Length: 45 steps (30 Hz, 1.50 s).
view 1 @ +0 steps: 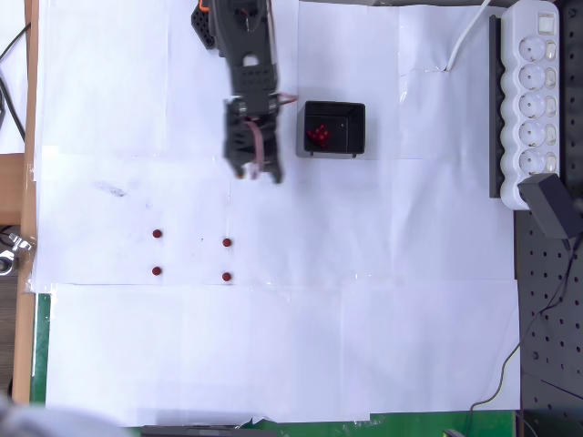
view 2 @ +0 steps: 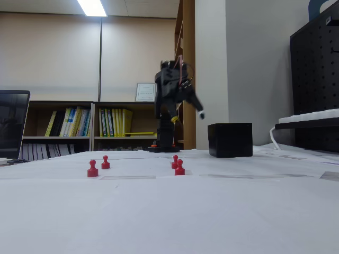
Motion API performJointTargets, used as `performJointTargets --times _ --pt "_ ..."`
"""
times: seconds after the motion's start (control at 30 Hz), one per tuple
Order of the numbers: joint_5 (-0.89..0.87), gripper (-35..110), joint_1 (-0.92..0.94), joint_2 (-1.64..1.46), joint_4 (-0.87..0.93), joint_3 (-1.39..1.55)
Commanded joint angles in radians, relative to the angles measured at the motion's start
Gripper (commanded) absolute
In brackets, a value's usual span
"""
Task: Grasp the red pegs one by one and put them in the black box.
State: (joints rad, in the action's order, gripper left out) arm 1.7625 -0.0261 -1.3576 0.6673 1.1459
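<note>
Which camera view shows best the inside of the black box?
The overhead view: it looks straight down into the black box, where a cluster of red pegs lies on the floor. The fixed view shows the box from the side, just its outer wall.

I log: bench point(view 1: 273, 364) under matt white paper sheets; black box point(view 1: 334, 128) glossy plastic inside; red pegs point(view 2: 92, 169) smooth, slightly shiny plastic

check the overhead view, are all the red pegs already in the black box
No, four red pegs stand on the white paper, while the black box holds a few.
</note>
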Motion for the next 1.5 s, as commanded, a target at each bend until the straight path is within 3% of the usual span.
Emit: performJointTargets --times 0.0,0.23,0.87,1.47 --pt "-0.044 27 0.021 -0.103 -0.202 0.011" --pt "-0.104 27 0.029 -0.282 -0.457 0.011" --pt "-0.218 27 0.043 -0.537 -0.887 0.011" --pt "-0.213 27 0.046 -0.706 -0.962 0.150"
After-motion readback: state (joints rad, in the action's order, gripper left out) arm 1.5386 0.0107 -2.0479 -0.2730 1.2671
